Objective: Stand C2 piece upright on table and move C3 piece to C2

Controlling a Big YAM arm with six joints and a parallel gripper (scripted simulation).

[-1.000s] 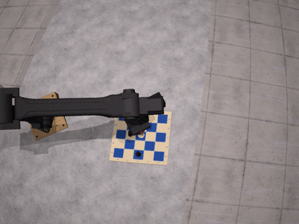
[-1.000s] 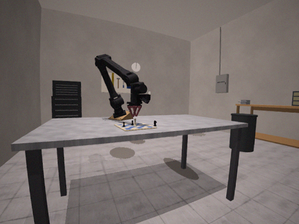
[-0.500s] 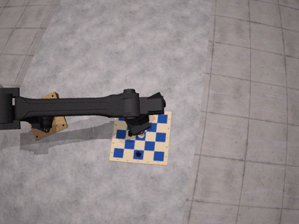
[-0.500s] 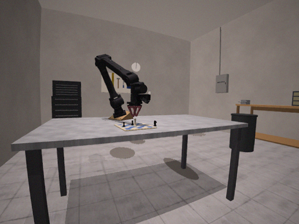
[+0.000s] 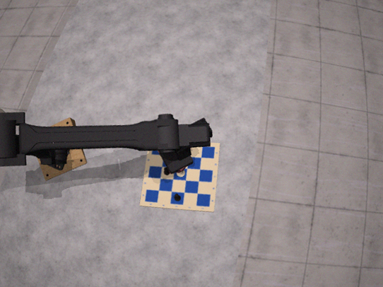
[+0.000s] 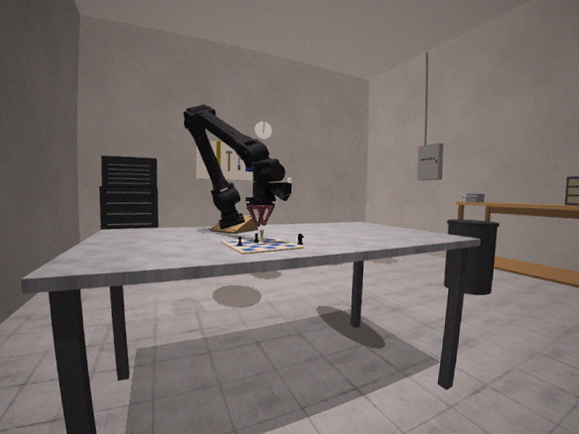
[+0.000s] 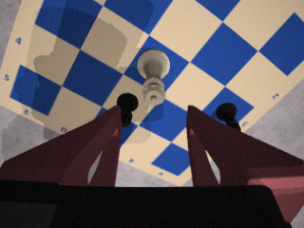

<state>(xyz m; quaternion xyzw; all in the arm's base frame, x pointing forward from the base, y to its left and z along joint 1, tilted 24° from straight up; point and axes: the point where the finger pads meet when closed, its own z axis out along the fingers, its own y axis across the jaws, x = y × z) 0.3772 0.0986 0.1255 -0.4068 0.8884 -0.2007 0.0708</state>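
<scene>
A white piece (image 7: 154, 72) stands upright on the blue and cream board (image 5: 181, 180); it also shows in the overhead view (image 5: 181, 173) and in the side view (image 6: 260, 235). My gripper (image 7: 153, 114) hangs right above it with its red fingers partly open, one on each side, and nothing between them. It also shows in the side view (image 6: 261, 221). I cannot read the piece's square. A black knight (image 6: 300, 239) stands upright on the table just past the board's edge.
A black pawn (image 7: 127, 104) stands close to the left finger and another (image 7: 227, 113) by the right finger. The one by the right finger stands near the board's front edge. The arm's wooden base (image 5: 60, 149) lies left of the board.
</scene>
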